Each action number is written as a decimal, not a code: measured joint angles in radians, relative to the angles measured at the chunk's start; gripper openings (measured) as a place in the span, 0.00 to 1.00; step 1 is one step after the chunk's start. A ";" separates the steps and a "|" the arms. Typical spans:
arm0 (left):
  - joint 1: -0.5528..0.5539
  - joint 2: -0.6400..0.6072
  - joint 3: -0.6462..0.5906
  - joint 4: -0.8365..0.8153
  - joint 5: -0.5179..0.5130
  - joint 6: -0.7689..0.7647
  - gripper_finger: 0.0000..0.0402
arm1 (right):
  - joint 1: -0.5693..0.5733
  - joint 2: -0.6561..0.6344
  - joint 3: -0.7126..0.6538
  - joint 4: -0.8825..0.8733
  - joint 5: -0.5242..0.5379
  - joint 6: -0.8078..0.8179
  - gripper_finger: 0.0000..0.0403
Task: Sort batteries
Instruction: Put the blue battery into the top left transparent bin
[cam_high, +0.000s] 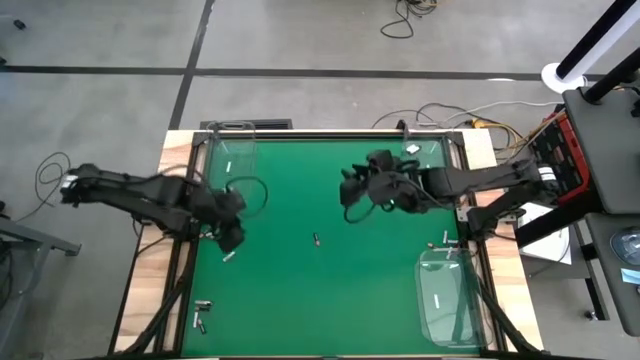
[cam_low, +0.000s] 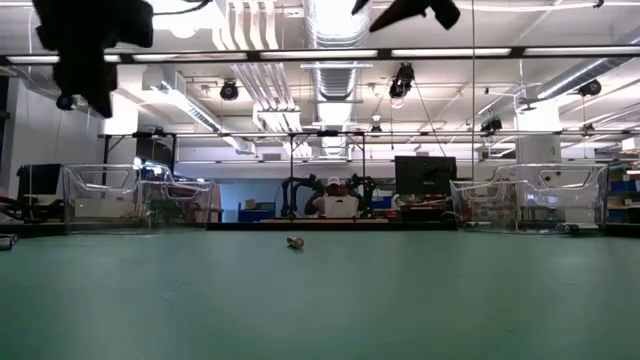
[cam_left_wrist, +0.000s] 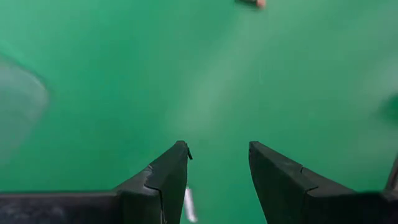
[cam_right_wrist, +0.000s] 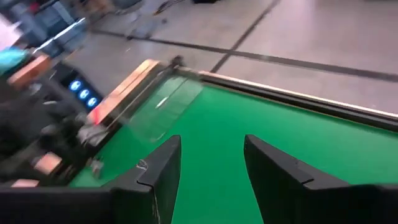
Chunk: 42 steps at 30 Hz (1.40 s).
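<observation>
One whitish battery (cam_high: 228, 256) lay just below your left hand (cam_high: 232, 238) on the green worktop (cam_high: 300, 290), and that was the relation the coming move seemed to turn on. Seen from above, the battery sat on the near-edge side of that hand, almost under its fingertips, with its long axis slanted rather than square to the worktop's edges. In the left wrist view the same battery (cam_left_wrist: 189, 205) showed as a pale sliver in the gap beside one of the fingers (cam_left_wrist: 165, 180), and the fingers stood moderately apart with nothing between them. Your right hand (cam_high: 352, 195) hovered well away from that battery, on the far side of the worktop's middle, its fingers also apart and empty in its own view (cam_right_wrist: 208, 168). A dark battery (cam_high: 316, 239) lay alone between the two hands, somewhat nearer the right one. By my reading, the left hand was plainly the nearer to the whitish battery, and you would likely have needed to turn the wrist so the fingers closed across its slanted length.
</observation>
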<state>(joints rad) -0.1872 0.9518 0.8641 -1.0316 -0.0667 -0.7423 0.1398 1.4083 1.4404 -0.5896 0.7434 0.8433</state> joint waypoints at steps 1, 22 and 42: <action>-0.031 0.014 -0.015 0.004 0.000 -0.042 0.38 | 0.020 -0.004 0.001 0.001 0.000 -0.014 0.42; -0.144 0.372 -0.156 0.043 0.161 -0.256 0.38 | 0.267 -0.008 0.010 -0.007 -0.010 -0.078 0.31; -0.144 0.439 -0.292 0.238 0.211 -0.299 0.29 | 0.268 -0.034 0.010 -0.027 -0.009 -0.097 0.26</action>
<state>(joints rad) -0.3309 1.3903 0.5718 -0.7940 0.1440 -1.0415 0.4076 1.3744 1.4506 -0.6165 0.7345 0.7467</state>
